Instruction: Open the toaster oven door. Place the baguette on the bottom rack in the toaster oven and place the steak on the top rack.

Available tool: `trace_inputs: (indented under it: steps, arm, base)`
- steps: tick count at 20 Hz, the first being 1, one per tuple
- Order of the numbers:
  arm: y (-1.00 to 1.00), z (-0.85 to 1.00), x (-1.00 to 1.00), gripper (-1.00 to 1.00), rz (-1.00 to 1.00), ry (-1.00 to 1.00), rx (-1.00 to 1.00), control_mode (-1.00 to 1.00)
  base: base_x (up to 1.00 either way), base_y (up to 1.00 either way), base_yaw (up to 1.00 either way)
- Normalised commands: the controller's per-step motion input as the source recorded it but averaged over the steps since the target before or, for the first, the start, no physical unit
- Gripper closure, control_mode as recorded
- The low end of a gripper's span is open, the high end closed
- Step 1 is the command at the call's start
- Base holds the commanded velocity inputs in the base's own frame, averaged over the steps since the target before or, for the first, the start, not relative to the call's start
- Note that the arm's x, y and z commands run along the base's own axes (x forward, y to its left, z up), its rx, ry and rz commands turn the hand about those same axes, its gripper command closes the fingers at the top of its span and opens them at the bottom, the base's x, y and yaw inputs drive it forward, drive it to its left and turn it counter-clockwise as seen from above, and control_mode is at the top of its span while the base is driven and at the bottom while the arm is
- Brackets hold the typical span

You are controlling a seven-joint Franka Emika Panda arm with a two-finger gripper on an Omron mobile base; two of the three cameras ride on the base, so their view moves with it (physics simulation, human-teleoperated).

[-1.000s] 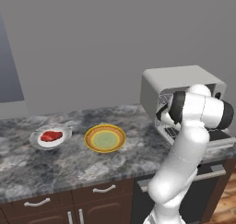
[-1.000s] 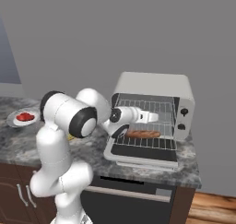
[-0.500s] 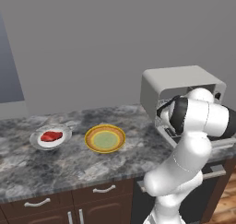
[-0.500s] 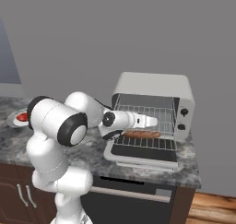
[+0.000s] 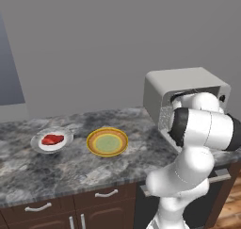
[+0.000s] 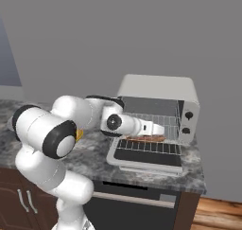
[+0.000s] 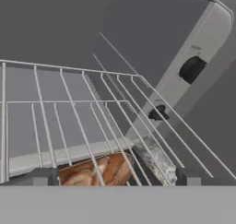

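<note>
The light-grey toaster oven point(image 6: 158, 92) stands at the counter's right end, its door point(image 6: 142, 157) folded down flat. The golden-brown baguette point(image 6: 145, 138) lies inside on the bottom rack point(image 6: 168, 141), under the top rack point(image 6: 165, 121). My gripper point(image 6: 160, 128) reaches into the oven mouth just above the loaf, open and holding nothing. In the hand view the baguette point(image 7: 99, 169) shows between my fingertips point(image 7: 44, 176), with wire bars crossing in front of it. The red steak point(image 5: 52, 139) lies on a white plate point(image 5: 40, 146) at the counter's left.
A yellow-rimmed green plate point(image 5: 107, 142) sits on the grey stone counter point(image 5: 70, 167) between the steak's plate and the oven. Two black knobs point(image 6: 187, 122) are on the oven's right side. My arm's elbow point(image 5: 202, 129) blocks the oven front in the left base view.
The arm's elbow and shoulder have swung lower and nearer the cameras. The hand has shifted slightly right at the oven mouth, still open. The baguette stays on its rack.
</note>
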Motion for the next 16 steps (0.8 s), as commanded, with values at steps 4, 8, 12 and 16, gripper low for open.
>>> trace_inputs:
  steps: [4, 8, 12, 16]
  arm:
    - [-0.79, -0.39, -1.00, -1.00, 0.18, 0.47, 0.21, -1.00]
    - [-0.80, -0.32, -1.00, -1.00, 0.18, 0.44, 0.22, -1.00]
    - [-0.77, -0.28, -1.00, -1.00, 0.18, 0.43, 0.22, -1.00]
    - [-0.77, -0.22, -1.00, -1.00, 0.18, 0.40, 0.22, -1.00]
  base:
    - [0.00, 0.00, 0.00]
    - [0.00, 0.00, 0.00]
    - [0.00, 0.00, 0.00]
    - [0.00, 0.00, 0.00]
